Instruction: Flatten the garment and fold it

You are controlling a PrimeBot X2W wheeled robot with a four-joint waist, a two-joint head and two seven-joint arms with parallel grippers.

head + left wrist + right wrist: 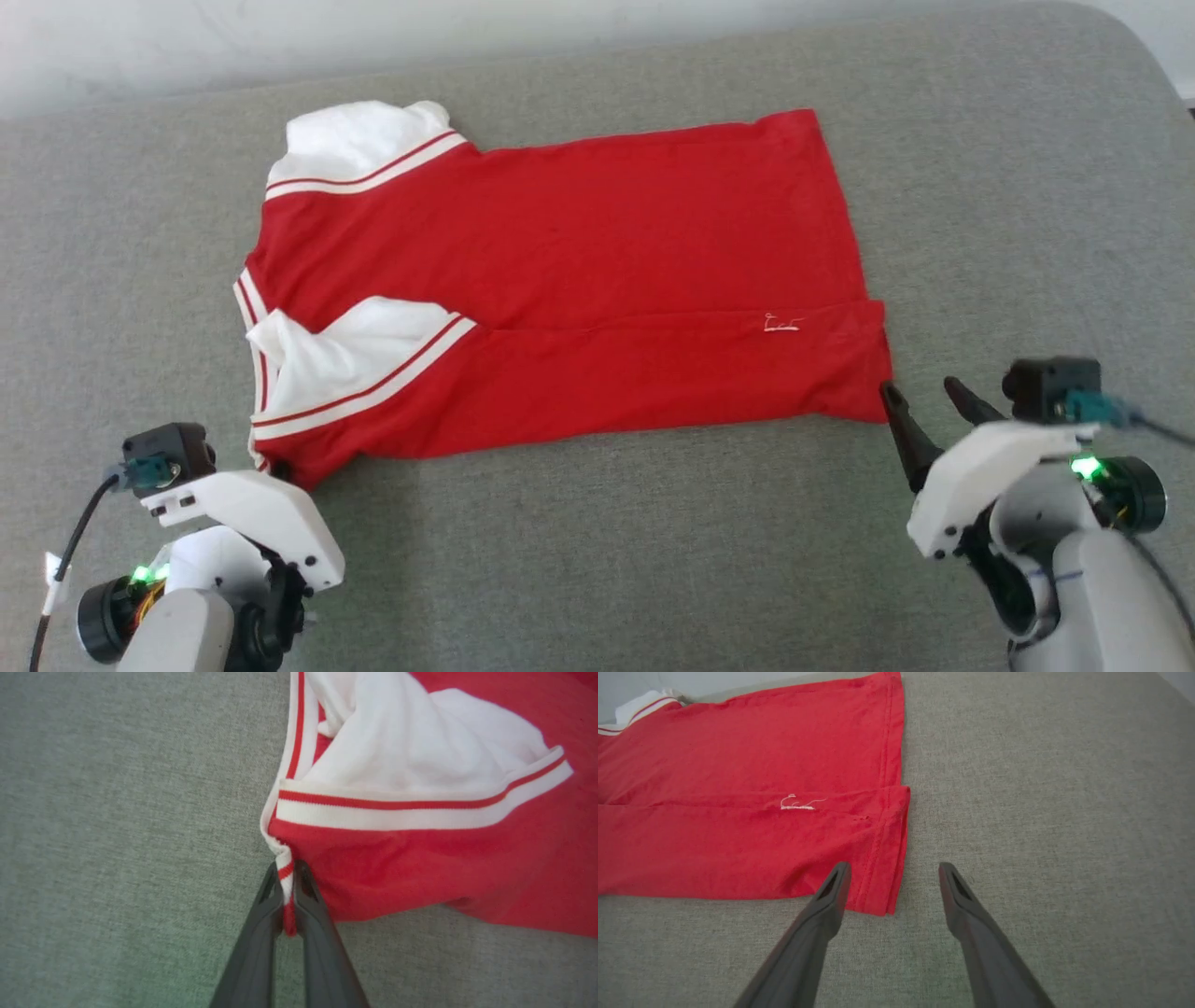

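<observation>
One lengthwise fold is already laid in the garment [579,280], which is spread plain red side up midway across the grey cushion [597,560], collar end to the left. Only a thin strip of striped trim [285,870] at the near collar corner is pinched by the left gripper [288,877]; it could be lost if pulled hard. The right gripper [894,865] is held wide about the near hem corner [882,896], nothing gripped; were the left lifted alone, the fold would likely be dragged askew. Bare cushion is left on every side, least beyond the far sleeve [359,140].
</observation>
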